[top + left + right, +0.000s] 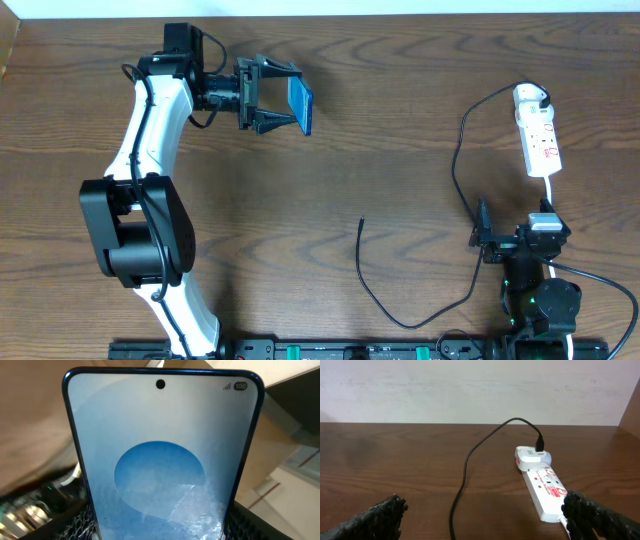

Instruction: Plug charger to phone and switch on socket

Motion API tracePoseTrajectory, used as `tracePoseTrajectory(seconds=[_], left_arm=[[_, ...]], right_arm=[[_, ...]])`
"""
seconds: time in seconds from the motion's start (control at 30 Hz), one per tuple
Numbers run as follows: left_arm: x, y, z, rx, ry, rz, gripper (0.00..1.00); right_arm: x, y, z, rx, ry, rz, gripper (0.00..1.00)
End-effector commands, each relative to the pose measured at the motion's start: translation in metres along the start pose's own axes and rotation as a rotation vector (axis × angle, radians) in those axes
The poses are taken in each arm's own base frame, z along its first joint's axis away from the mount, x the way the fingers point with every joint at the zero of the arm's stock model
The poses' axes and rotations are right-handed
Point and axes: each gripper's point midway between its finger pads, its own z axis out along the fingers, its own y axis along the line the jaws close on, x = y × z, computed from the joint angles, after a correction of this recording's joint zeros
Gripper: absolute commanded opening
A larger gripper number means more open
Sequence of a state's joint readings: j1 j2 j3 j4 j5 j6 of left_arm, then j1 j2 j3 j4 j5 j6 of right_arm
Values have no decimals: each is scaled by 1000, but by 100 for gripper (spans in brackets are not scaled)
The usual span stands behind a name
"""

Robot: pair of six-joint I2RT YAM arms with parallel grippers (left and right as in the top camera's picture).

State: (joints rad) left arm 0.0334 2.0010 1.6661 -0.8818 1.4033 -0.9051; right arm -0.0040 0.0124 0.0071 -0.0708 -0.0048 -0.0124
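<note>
- At the left of the table, the left gripper is clamped on the phone, a finger on each long edge, holding it up off the wood.
- From overhead the phone is only a short, foreshortened blue slab, tipped up steeply, with its screen turned back toward the wrist.
- Only the left wrist view shows the screen face-on. The long axis runs up and away from the fingers, the punch-hole end is farthest from them, and the darker circle sits mid-screen.
- Mid-table, the charger lies with its free tip pointing toward the far edge. The cable runs toward the near edge, loops right and climbs to its white plug.
- At the right, the socket lies with its long axis running near to far, the white plug seated at its far end.
- The right gripper sits on the near side of the socket, its jaws spread wide and holding nothing.
- Only the right wrist view shows the cable arching down into the plug's top.
</note>
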Motion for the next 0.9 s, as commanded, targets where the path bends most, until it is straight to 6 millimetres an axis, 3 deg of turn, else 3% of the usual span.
tracePoseTrajectory(seconds=[0.0,0.07,0.87], left_arm=[[29,-21,-5,71,101,-42,7],[36,-25,-6,95,141,-41,7],[36,-25,-6,93,142,-60,7]], right_arm=[[1,2,0,-10,1,-11,99],[1,2,0,-10,1,-11,99],[1,2,0,-10,1,-11,99]])
